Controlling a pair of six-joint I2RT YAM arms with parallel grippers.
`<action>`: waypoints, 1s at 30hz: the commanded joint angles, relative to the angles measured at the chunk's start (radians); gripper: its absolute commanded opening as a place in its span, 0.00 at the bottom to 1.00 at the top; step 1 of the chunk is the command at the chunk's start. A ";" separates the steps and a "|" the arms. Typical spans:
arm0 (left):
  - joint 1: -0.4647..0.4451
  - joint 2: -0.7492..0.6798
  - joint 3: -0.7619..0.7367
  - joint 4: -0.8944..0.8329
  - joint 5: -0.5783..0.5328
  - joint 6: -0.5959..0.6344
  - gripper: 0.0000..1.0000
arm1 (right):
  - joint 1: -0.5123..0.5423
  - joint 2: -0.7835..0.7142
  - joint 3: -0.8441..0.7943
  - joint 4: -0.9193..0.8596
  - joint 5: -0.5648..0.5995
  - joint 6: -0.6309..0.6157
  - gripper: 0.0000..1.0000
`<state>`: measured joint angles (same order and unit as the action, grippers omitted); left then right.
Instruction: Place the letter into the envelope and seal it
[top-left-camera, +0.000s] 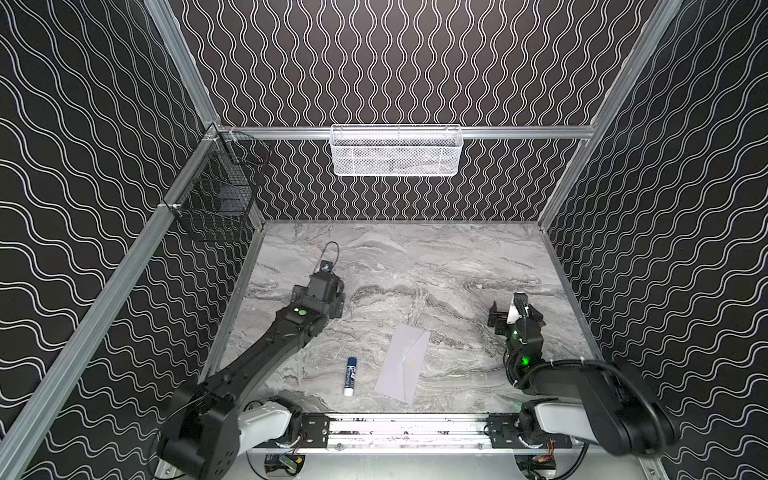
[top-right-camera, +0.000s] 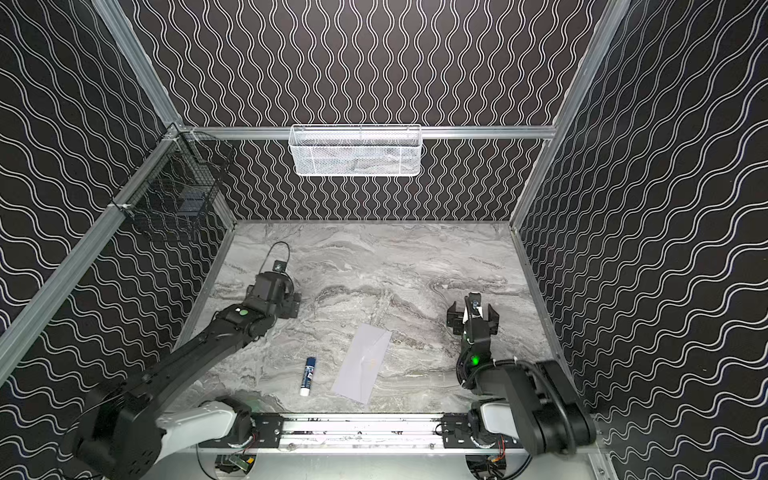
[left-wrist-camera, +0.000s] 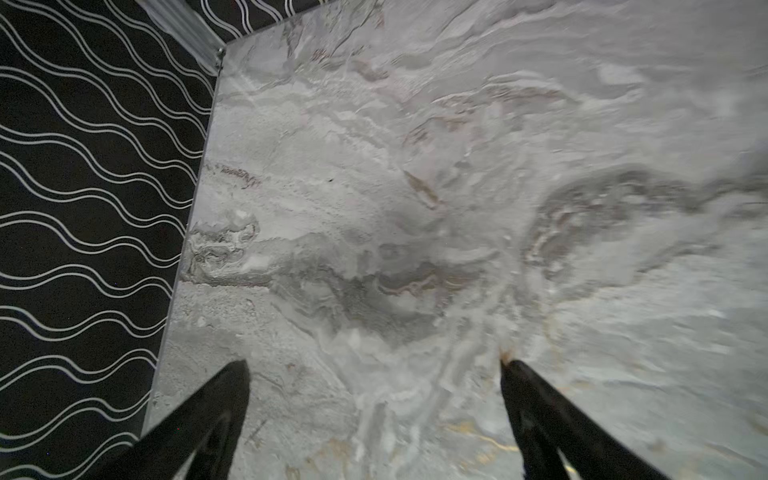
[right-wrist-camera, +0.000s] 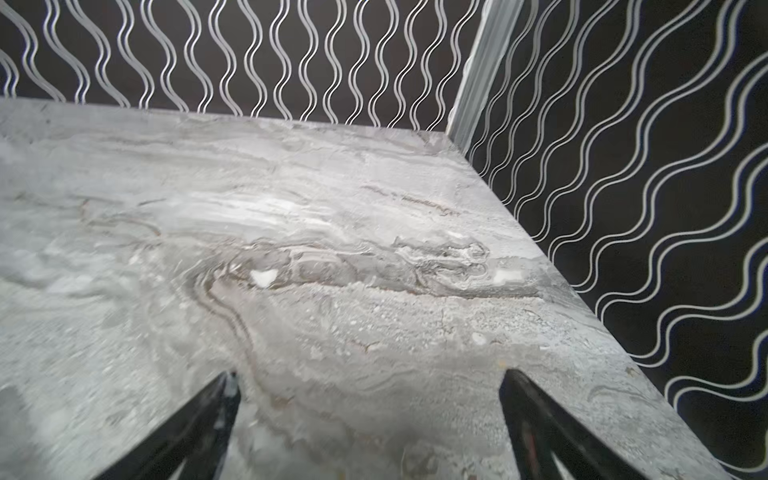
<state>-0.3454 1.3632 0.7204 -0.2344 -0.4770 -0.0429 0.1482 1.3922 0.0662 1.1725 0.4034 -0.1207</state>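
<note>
The pale grey-lavender envelope (top-left-camera: 403, 363) (top-right-camera: 363, 365) lies flat and slanted near the front middle of the marble table, its pointed flap folded down. The letter is out of view. My left gripper (top-left-camera: 323, 296) (top-right-camera: 272, 296) hovers at the left, behind the envelope and well apart from it. In the left wrist view the left gripper (left-wrist-camera: 374, 365) is open, with only bare marble between its fingers. My right gripper (top-left-camera: 515, 320) (top-right-camera: 472, 319) stands to the right of the envelope, clear of it. It is open (right-wrist-camera: 370, 375) and holds nothing.
A blue-and-white glue stick (top-left-camera: 350, 376) (top-right-camera: 308, 376) lies just left of the envelope. A white mesh basket (top-left-camera: 397, 150) hangs on the back rail and a black wire basket (top-left-camera: 218, 187) on the left rail. Patterned walls enclose the table (top-left-camera: 436, 266).
</note>
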 joint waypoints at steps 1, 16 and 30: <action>0.058 0.028 -0.074 0.342 0.136 0.210 0.98 | -0.042 0.117 0.032 0.312 -0.091 0.044 1.00; 0.290 0.292 -0.341 1.235 0.486 0.131 0.97 | -0.185 0.152 0.193 0.020 -0.337 0.109 1.00; 0.299 0.304 -0.327 1.219 0.446 0.113 0.99 | -0.185 0.162 0.216 -0.016 -0.348 0.103 1.00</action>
<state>-0.0494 1.6676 0.3920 0.9413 -0.0235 0.0811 -0.0368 1.5509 0.2722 1.1584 0.0662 -0.0151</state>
